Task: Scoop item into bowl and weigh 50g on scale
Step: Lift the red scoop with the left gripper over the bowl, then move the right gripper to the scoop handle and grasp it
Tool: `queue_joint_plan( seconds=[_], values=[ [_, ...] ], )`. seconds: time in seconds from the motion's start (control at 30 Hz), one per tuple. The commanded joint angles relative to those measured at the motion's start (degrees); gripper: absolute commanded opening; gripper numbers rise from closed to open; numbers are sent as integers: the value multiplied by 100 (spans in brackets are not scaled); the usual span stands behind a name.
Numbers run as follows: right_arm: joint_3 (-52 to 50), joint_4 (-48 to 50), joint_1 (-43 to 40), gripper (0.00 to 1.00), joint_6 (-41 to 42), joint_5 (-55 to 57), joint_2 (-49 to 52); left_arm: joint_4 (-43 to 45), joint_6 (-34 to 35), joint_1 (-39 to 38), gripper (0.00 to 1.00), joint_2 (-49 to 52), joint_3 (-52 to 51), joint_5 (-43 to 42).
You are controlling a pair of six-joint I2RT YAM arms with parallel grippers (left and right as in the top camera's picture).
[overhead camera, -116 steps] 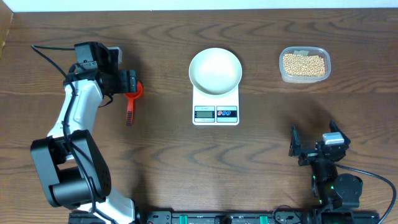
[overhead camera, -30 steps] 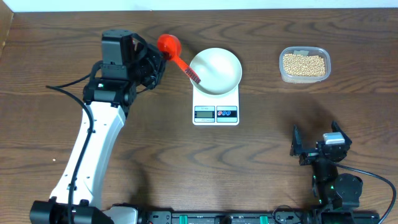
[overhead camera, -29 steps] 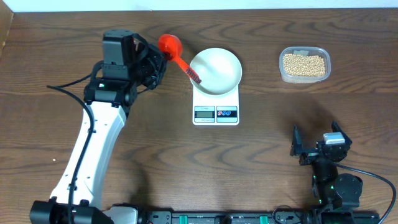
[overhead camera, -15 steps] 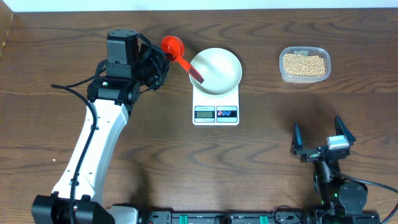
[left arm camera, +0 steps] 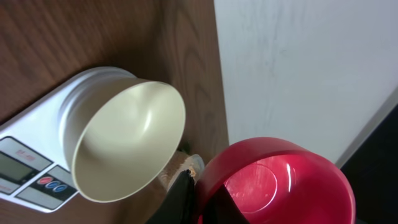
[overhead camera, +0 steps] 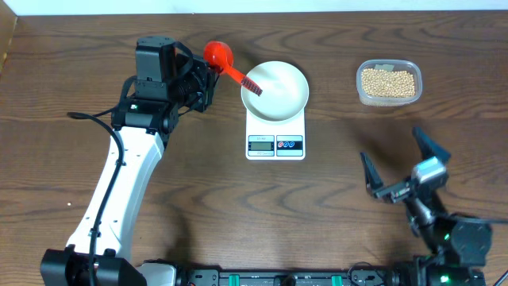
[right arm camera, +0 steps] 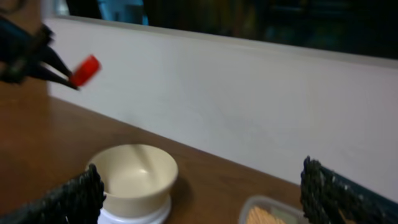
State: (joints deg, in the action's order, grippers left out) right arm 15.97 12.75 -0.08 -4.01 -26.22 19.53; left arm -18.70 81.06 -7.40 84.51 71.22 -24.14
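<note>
1. The scale (overhead camera: 275, 135) lies flat on the table (overhead camera: 238, 206), with its display and its red and blue buttons on the near edge. The reading is too small to make out.
2. The bowl (overhead camera: 275, 90) sits upright on the far part of the scale, covering the platform. Its inside shows plain white.
3. The beans (overhead camera: 387, 82) lie in a clear container (overhead camera: 388, 102) to the right of the scale and a little farther back, well apart from it.
4. The left gripper (overhead camera: 205, 78) hangs above the table just left of the scale's far end. Its fingers are clamped on a red scoop (overhead camera: 218, 56), close to the cup.
5. The scoop's cup is left of the scale and beyond it. The handle slants back toward the scale, and its dark ribbed end is over the bowl's left rim. In the left wrist view the cup's inside shows only shiny red plastic.
6. The left arm reaches in from the near left, its white link slanting toward the scale.
7. The right gripper (overhead camera: 399, 164) is right of the scale and nearer than it, well apart from scale and container. Its fingers are spread wide and grip nothing.
8. In the right wrist view the bowl on the scale shows between the two dark fingers, with the container's edge at the lower right; the view is blurred.
</note>
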Motion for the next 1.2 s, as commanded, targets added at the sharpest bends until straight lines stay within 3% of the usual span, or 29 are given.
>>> queue_joint_plan(
  seconds=[0.0,0.37,0.47,0.67,0.93,1.1,1.17],
  values=[
    [846,-111,50,99,33,-852,916,116,114,-9,7,52,57,-72],
    [4553,-2225,63,99,146,-3311,4677,686,114,-9,7,52,57,-68],
    [5200,-2402,111,99,166,-3842,5512,1010,149,-9,7,59,57,-46],
    [5261,-2048,122,99,162,-4124,6282,1110,654,-46,7,87,57,170],
    [5261,-1665,216,99,1049,-4186,6736,1097,896,-505,7,352,57,356],
    [5261,-1384,369,72,2146,-3541,6752,1073,1117,-813,7,621,57,387],
    [5261,-1434,511,68,2337,-3254,6771,1067,1314,-890,7,719,57,385]
  ],
)
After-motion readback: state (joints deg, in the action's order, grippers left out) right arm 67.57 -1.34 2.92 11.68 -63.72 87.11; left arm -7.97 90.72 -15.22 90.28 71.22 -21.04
